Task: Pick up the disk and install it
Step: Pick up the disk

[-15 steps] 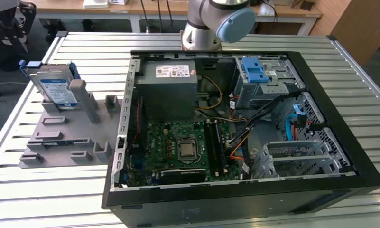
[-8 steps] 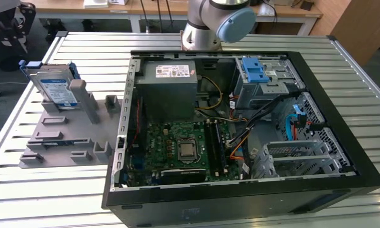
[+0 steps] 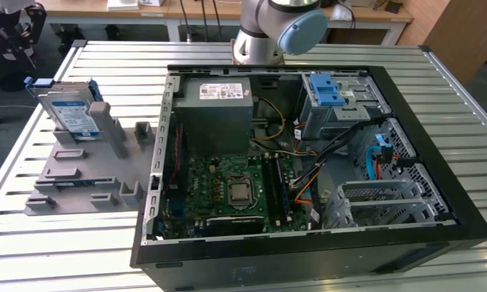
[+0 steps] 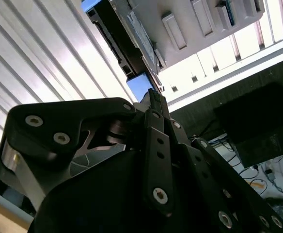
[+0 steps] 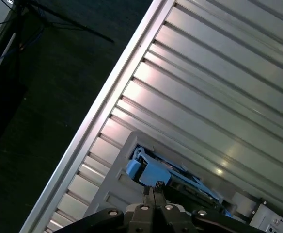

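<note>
The disk (image 3: 73,114) stands on edge in a grey slotted holder (image 3: 81,176) on the table, at the exterior view's left. Its white-and-blue label faces the camera and a blue bracket frames it. In both wrist views my gripper (image 5: 153,188) is shut, its two thin black fingers pressed together with nothing between them. It hangs a short way from the disk's (image 5: 180,177) blue bracket tab (image 5: 146,171) without touching it. In the second wrist view the gripper (image 4: 153,97) points at the disk's dark edge (image 4: 124,46) and the blue tab (image 4: 140,86).
An open black computer case (image 3: 438,201) lies on the slatted metal table (image 3: 105,61), with a grey power supply (image 3: 214,112), a green motherboard (image 3: 235,188) and a drive cage with a blue latch (image 3: 328,91). The arm's base (image 3: 272,27) stands behind the case.
</note>
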`<state>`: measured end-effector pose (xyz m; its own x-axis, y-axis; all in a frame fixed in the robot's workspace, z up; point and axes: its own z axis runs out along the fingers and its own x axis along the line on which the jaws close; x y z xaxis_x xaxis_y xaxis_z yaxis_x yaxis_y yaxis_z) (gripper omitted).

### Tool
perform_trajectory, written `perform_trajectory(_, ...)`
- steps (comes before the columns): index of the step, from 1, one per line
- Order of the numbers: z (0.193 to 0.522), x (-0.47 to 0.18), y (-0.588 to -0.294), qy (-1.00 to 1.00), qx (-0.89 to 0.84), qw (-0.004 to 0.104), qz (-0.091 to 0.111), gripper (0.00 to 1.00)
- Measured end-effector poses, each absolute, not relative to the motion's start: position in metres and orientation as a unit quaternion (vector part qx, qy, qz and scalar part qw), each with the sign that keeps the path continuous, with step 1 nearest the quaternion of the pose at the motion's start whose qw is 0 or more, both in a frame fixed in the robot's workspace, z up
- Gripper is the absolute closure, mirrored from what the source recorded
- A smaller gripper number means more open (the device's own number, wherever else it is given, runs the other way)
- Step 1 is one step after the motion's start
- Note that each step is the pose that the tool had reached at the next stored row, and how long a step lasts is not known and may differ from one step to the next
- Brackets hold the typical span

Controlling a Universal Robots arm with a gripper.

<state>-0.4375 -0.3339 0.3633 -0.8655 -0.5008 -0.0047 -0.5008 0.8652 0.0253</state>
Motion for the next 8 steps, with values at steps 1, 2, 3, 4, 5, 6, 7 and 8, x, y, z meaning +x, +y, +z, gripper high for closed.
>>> perform_trajectory(1,0.3631,-0.4375,-0.3339,-0.963,0.268,0.001,-0.013,0.89)
perform_trajectory(2,0.3630,-0.4375,-0.3339,-0.961,0.277,0.001,-0.013,0.89)
perform_trajectory(3,0.3629,-0.4375,-0.3339,-0.958,0.285,0.001,-0.013,0.89)
perform_trajectory(4,0.3628,-0.4375,-0.3339,-0.956,0.294,0.001,-0.013,0.89)
perform_trajectory(5,0.3627,-0.4375,-0.3339,-0.953,0.302,0.002,-0.013,0.89)
perform_trajectory(6,0.3626,-0.4375,-0.3339,-0.950,0.311,0.002,-0.013,0.89)
perform_trajectory(7,0.3625,-0.4375,-0.3339,-0.947,0.320,0.002,-0.013,0.89)
perform_trajectory(8,0.3624,-0.4375,-0.3339,-0.944,0.329,0.002,-0.013,0.89)
